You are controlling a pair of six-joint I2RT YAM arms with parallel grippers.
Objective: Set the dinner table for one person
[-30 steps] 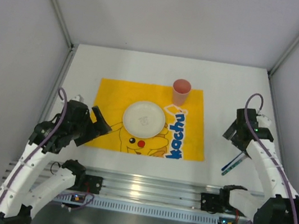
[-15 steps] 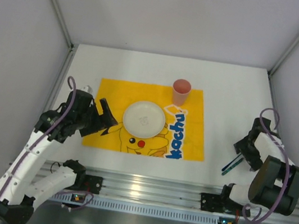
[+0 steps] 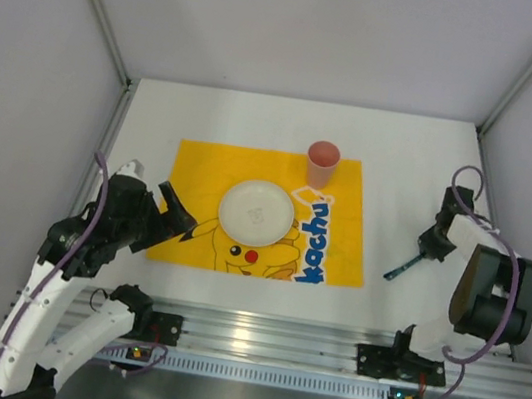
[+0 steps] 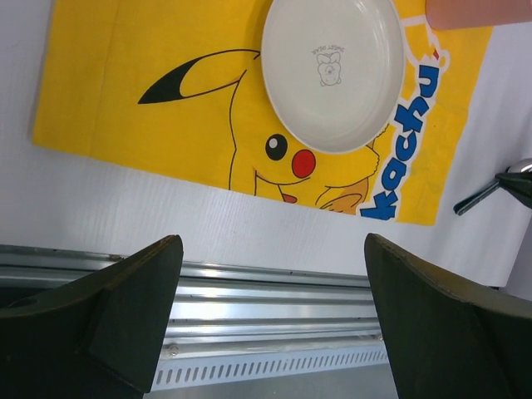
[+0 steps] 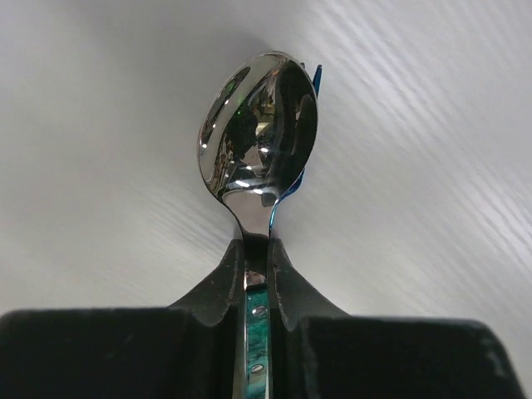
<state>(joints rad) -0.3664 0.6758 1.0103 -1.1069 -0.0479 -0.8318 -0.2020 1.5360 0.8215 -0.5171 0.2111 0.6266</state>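
Right wrist view: right claw (image 5: 256,259) clamped on spoon (image 5: 259,133) over white worktop (image 5: 100,125); left claw (image 4: 270,249) spread wide

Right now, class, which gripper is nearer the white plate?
Left. The left gripper sits just left of the plate; the right gripper, clamping a spoon, is beyond the placemat's right edge.

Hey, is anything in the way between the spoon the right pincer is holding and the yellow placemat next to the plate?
Nothing visible. Only bare white table lies between the spoon and the placemat's right edge; the pink cup stands at the far corner, off that path.
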